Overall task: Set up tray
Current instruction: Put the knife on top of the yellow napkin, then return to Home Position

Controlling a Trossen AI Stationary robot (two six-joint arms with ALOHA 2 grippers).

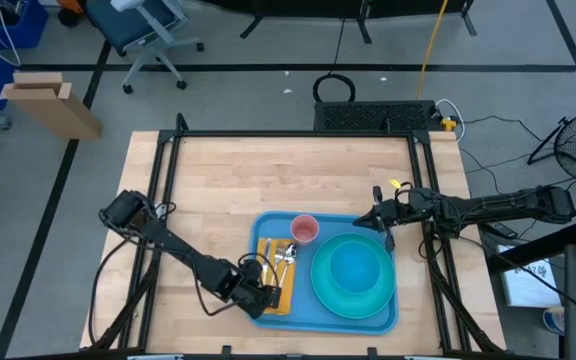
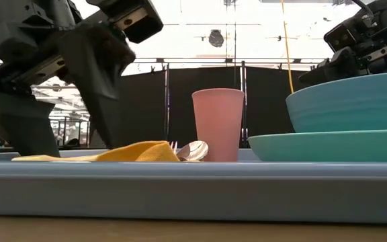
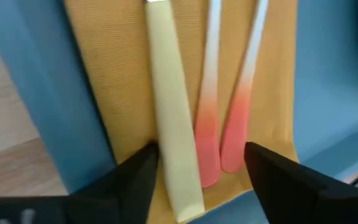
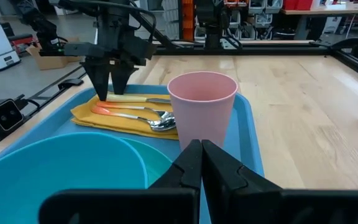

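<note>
tray (image 1: 268, 222): lower centre, long axis left-right | left end effector (image 1: 268, 297): fingers spread over cutlery handles (image 3: 179, 143), grasping nothing | right end effector (image 1: 366, 219): fingers together, empty

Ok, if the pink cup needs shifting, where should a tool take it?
Take the pink cup by its side wall just below the rim, coming in level from the right tool. It stands upright, open end up, with the bowl close beside it, so a top-down approach looks more cramped.
</note>
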